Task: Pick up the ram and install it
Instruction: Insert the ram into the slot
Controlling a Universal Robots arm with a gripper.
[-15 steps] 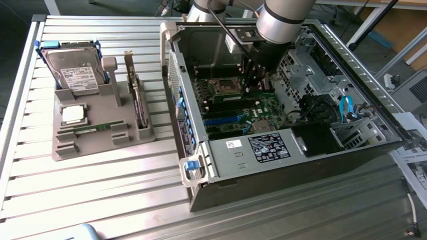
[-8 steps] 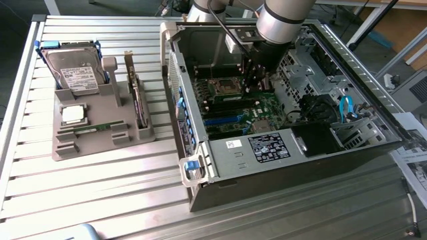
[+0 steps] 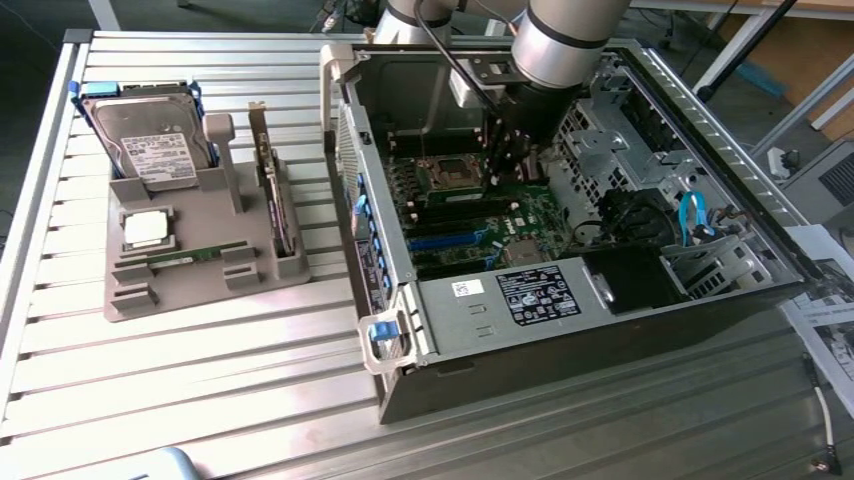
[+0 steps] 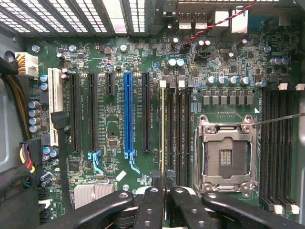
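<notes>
**Memory going in.** Inside the open computer case (image 3: pixel 441 340), my gripper (image 4: pixel 163 180) hung low over the motherboard (image 4: pixel 109 52). Its fingers were pressed close on the ram (image 4: pixel 162 129), which showed edge-on as a thin yellow-green line. The strip stood upright, in line with the outermost of the memory slots (image 4: pixel 181 133). That put it on the side away from the empty processor socket (image 4: pixel 225 155) and nearest the expansion slots, the blue one (image 4: pixel 128 114) among them. Whether its lower edge had met the slot I could not tell.

In the exterior view my arm (image 3: pixel 567 45) reached down into the case. Well apart, on the exterior view's left, a grey parts tray (image 3: pixel 200 298) held a hard drive (image 3: pixel 150 138) and another thin green strip (image 3: pixel 184 257).

By my reading the pickup was done and the install was in hand. Seating the ram would call for keeping it square to the slot and pressing evenly along its length, not at one end.
</notes>
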